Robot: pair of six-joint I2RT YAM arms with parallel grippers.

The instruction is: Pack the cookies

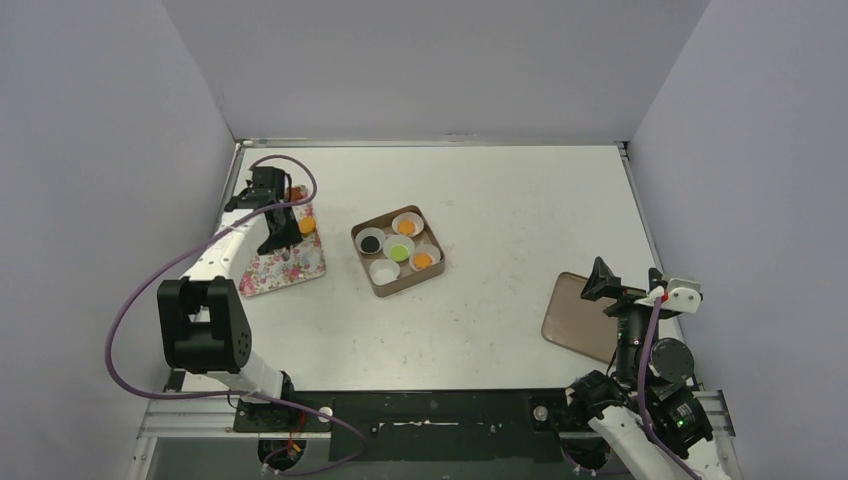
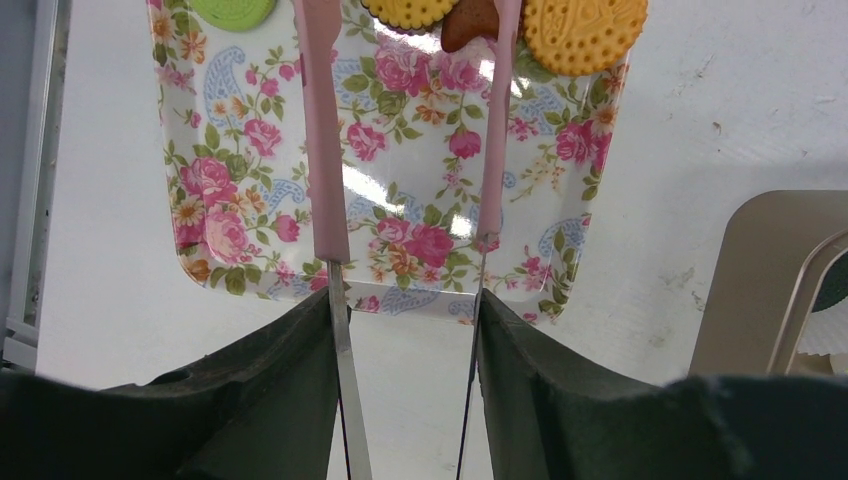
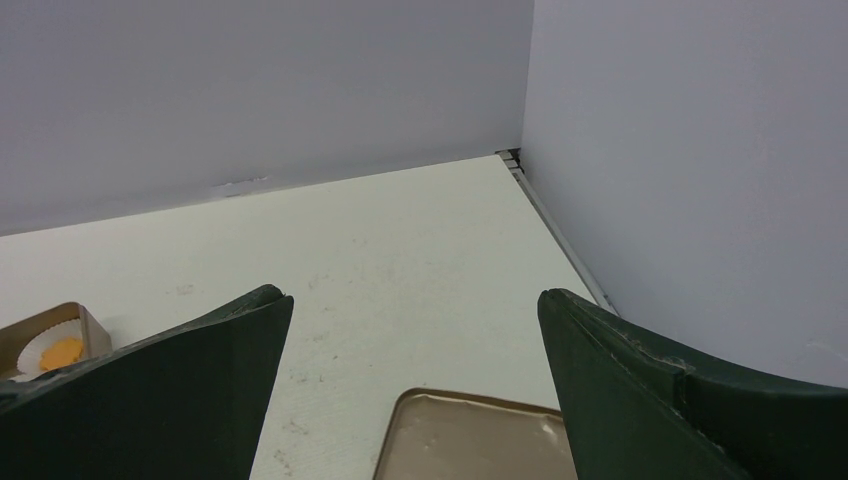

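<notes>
My left gripper [image 1: 275, 225] [image 2: 405, 310] is shut on pink-tipped metal tongs [image 2: 322, 150], held over a floral tray [image 1: 285, 262] [image 2: 250, 180]. At the tray's far end lie two orange cookies [image 2: 585, 35] [image 2: 410, 12], a green cookie [image 2: 232, 10] and a dark brown cookie [image 2: 470, 25]. The brown one sits between the tong arms; the tong tips are cut off by the frame. A brown box [image 1: 434, 232] holds white paper cups with a dark brown, a green and two orange cookies, plus one empty cup [image 1: 384, 270]. My right gripper [image 1: 610, 285] [image 3: 415, 310] is open and empty.
A flat tan lid [image 1: 575, 315] [image 3: 470, 440] lies on the table at the right, under my right gripper. The box corner shows in the left wrist view [image 2: 770, 280]. Grey walls close in the table on three sides.
</notes>
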